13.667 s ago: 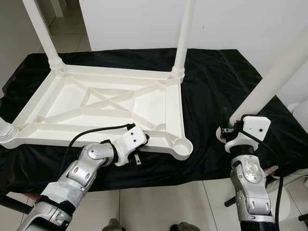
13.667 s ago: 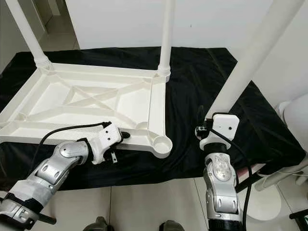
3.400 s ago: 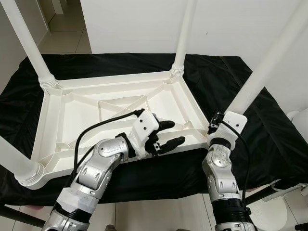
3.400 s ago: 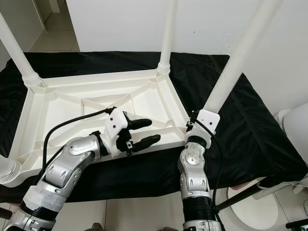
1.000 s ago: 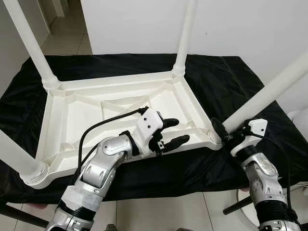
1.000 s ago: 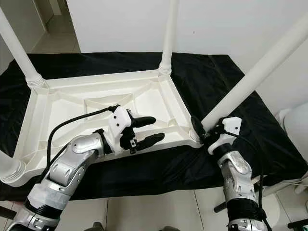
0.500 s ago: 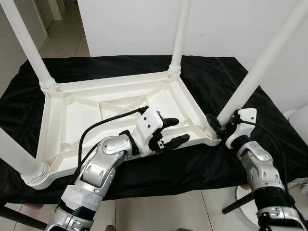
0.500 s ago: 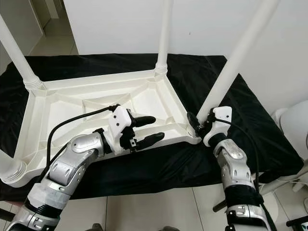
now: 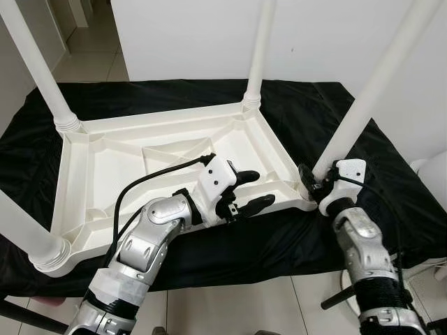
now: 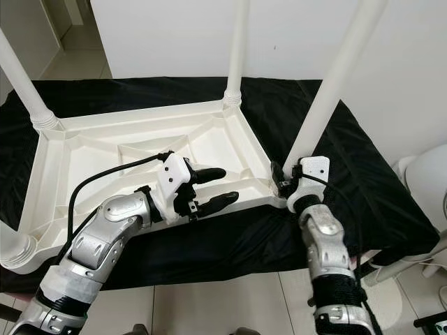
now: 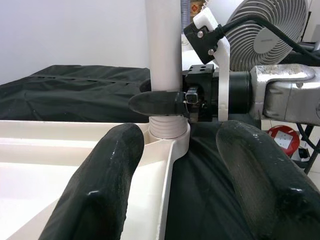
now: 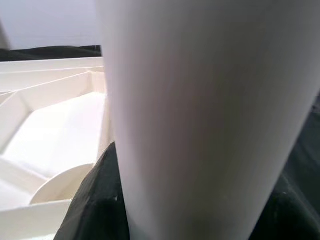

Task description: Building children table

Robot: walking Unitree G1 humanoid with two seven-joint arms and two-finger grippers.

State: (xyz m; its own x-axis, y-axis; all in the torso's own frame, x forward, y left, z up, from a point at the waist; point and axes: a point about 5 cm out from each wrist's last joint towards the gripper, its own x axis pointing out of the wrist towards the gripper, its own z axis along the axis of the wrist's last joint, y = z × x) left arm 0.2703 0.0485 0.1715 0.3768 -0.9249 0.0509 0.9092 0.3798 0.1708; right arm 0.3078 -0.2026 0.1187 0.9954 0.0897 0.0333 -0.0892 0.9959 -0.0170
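Clamped around the base of the fourth leg (image 9: 370, 91), the right gripper (image 9: 316, 187) held that white tube just above the near right corner socket (image 11: 169, 134) of the upturned tabletop (image 9: 126, 167). In the left wrist view one black finger lay across the tube right over its ribbed collar, which sat in the socket. The leg leaned a little away from upright.

The left gripper (image 9: 253, 190) hovered with its fingers spread apart and nothing between them, just above the tabletop's near rim, pointing toward that corner.

The tabletop lay underside up on a black cloth (image 9: 328, 118), its ribs exposed. Three other legs stood in their corners: far left (image 9: 35, 56), far right (image 9: 260, 49) and near left (image 9: 21, 230).

The parts looked like hollow moulded plastic: probably light, stiff and smooth. A long tube held so low gives the top much leverage, so a grip close to the collar seemed best for steering it straight. The rim beside the socket looked the soundest place to brace the top.

The right forearm rose steeply from below the table edge, wrist bent in to the leg. The left arm reached in from the near left, elbow bent, forearm angled across the rim.
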